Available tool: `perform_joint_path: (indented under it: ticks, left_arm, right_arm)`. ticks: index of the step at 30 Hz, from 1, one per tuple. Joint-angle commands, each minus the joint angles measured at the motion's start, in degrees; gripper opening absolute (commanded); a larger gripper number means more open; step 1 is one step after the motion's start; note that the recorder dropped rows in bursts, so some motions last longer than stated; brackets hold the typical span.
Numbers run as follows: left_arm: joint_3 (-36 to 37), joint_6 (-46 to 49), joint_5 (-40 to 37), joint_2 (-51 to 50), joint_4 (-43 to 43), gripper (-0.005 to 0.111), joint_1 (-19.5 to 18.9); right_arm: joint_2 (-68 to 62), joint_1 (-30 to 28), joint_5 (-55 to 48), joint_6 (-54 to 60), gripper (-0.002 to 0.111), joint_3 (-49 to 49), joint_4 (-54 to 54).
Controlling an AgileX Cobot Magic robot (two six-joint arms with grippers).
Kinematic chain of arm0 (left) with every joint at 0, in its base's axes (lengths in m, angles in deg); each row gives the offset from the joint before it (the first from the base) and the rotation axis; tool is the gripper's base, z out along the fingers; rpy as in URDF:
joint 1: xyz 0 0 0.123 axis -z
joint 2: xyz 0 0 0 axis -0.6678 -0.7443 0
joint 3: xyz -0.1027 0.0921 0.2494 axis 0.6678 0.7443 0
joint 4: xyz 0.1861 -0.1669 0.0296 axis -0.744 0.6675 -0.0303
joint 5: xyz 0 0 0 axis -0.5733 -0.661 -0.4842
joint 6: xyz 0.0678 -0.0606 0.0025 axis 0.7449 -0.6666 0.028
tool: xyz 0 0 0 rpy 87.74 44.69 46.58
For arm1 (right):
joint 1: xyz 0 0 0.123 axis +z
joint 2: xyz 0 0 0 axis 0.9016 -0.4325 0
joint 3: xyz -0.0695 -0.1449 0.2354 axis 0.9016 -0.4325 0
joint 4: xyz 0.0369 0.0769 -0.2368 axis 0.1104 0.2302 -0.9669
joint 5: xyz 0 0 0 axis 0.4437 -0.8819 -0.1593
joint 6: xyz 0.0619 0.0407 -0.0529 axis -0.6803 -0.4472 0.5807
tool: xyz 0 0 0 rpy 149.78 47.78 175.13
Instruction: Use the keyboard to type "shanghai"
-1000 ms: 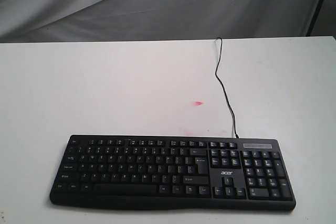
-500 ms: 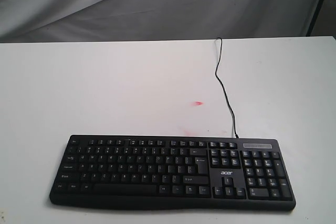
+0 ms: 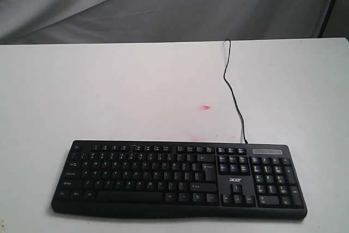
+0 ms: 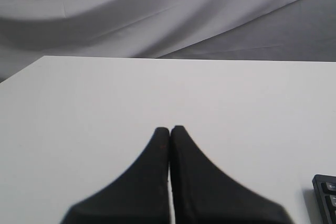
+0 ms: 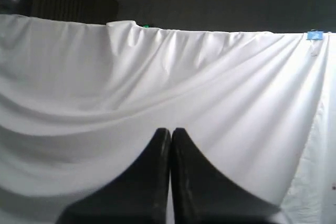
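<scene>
Exterior view first: your keyboard (image 3: 180, 177) sits at the near edge of the white table (image 3: 109, 91), with its long axis running left to right across the view. The letter block is on the left part and the number pad on the right. Its cable (image 3: 233, 94) snakes off toward the far edge, past a small red smudge (image 3: 205, 107). Neither arm shows up here, so you can't judge reach from this one.

Left wrist view: the left gripper (image 4: 169, 129) is pinched closed on nothing, fingers pressed flat together, hanging over bare table. A corner of the keyboard (image 4: 326, 198) peeks in at the frame edge, clearly apart from the fingertips, so the keys lie off to the side of where it's pointing.

Right wrist view: the right gripper (image 5: 170, 130) is clamped closed and empty too, but it's aimed at the white cloth backdrop (image 5: 210, 87), with no table or keys in sight.

My guess is the left arm is your closer bet for "s". You'd swing it sideways onto the letter block, then down.
</scene>
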Motion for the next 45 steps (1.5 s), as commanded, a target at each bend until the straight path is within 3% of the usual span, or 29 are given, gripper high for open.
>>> perform_joint_path:
  ticks: [1,5,9,12,14,18,21,25,33,40,45]
  left_arm:
    - [0.29,-0.07,0.36,0.29,0.04,0.001,0.21]
    - [0.29,-0.07,0.36,0.29,0.04,0.001,0.21]
    - [0.29,-0.07,0.36,0.29,0.04,0.001,0.21]
    - [0.29,-0.07,0.36,0.29,0.04,0.001,0.21]
    - [0.29,-0.07,0.36,0.29,0.04,0.001,0.21]
    - [0.29,-0.07,0.36,0.29,0.04,0.001,0.21]
    - [0.29,-0.07,0.36,0.29,0.04,0.001,0.21]
    - [0.29,-0.07,0.36,0.29,0.04,0.001,0.21]
    - [0.29,-0.07,0.36,0.29,0.04,0.001,0.21]
    - [0.29,-0.07,0.36,0.29,0.04,0.001,0.21]
    - [0.29,-0.07,0.36,0.29,0.04,0.001,0.21]
  right_arm:
    - [-1.44,-0.12,-8.32,7.68,0.000,0.18,-0.35]
    - [-1.78,-0.12,-19.43,18.95,0.000,-0.81,-0.35]
    - [-2.28,-0.12,-35.42,38.02,0.000,-2.67,3.87]
    - [-4.80,-0.26,-45.96,56.55,0.000,0.19,19.46]
    - [-6.78,-1.47,-47.39,68.48,0.000,2.27,30.83]
    - [-8.34,-2.93,-41.86,96.53,0.000,5.65,70.73]
    - [-9.63,-2.93,-43.19,124.45,0.000,7.25,98.39]
    - [-10.93,-2.93,-51.01,146.95,0.000,8.49,119.03]
    - [-15.13,-2.93,-67.28,165.31,0.000,8.49,139.10]
    - [-19.28,-2.42,-70.85,166.48,0.000,8.49,142.53]
    - [-22.46,2.31,-72.49,168.38,0.000,7.55,143.72]
